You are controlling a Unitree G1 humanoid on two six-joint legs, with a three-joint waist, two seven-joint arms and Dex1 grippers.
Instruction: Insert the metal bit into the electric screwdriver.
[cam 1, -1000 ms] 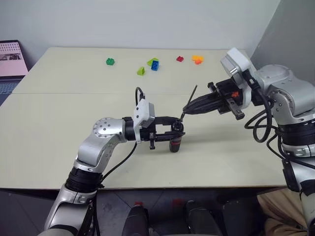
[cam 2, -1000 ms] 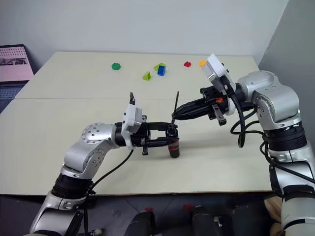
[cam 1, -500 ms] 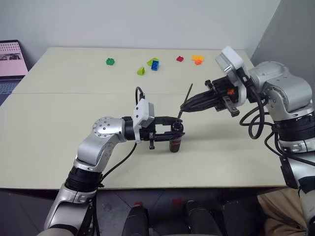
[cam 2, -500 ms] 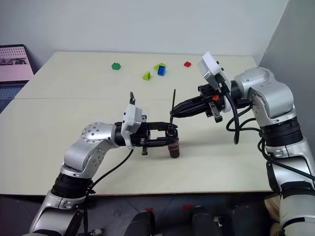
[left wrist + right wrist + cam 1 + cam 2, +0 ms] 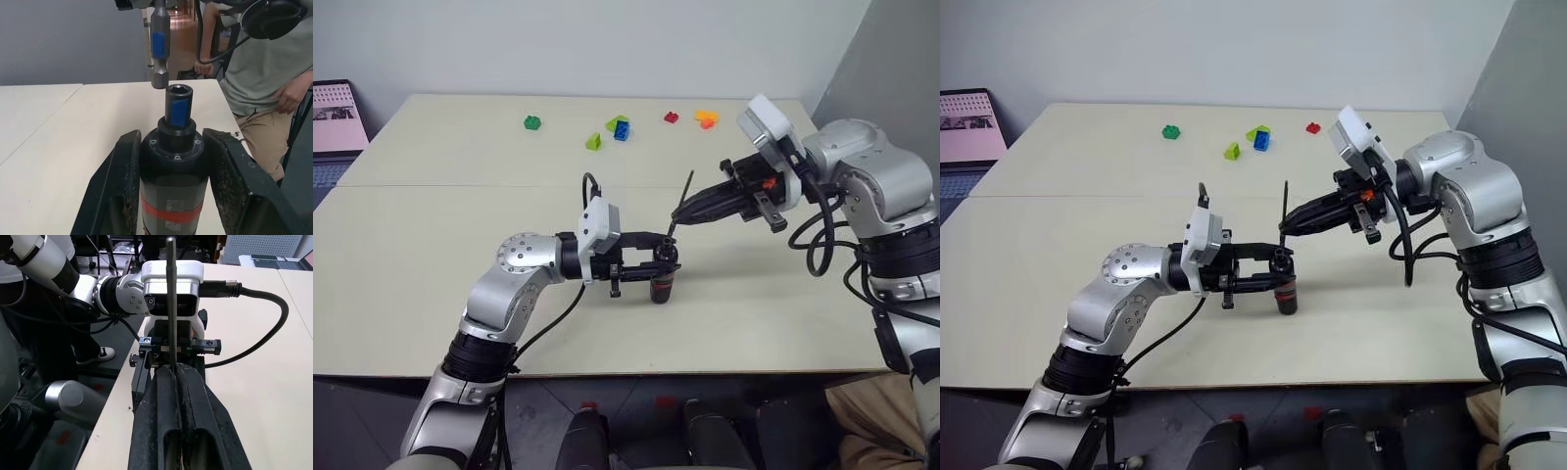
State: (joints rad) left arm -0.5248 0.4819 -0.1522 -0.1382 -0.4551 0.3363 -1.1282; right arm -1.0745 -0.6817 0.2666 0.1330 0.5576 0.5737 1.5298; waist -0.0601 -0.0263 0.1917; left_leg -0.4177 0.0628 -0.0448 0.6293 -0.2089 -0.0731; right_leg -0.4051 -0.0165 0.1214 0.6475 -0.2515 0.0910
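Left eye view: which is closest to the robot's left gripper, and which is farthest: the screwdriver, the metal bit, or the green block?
1. Electric screwdriver, clamped in the left gripper.
2. Metal bit, just above, in the right gripper.
3. Green block, far across the table.

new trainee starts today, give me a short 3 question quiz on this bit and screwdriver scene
1. True or false: the metal bit is already seated in the socket of the electric screwdriver.
2. Which gripper holds the screwdriver? A) left gripper B) right gripper C) neither
3. Fill in: the screwdriver is held ____ above the table, socket end up.

Key
1. False. In the left wrist view the bit's lower end hangs just above the open socket, with a gap between them.
2. A. The left gripper clamps the body; the right gripper pinches the bit.
3. Upright.
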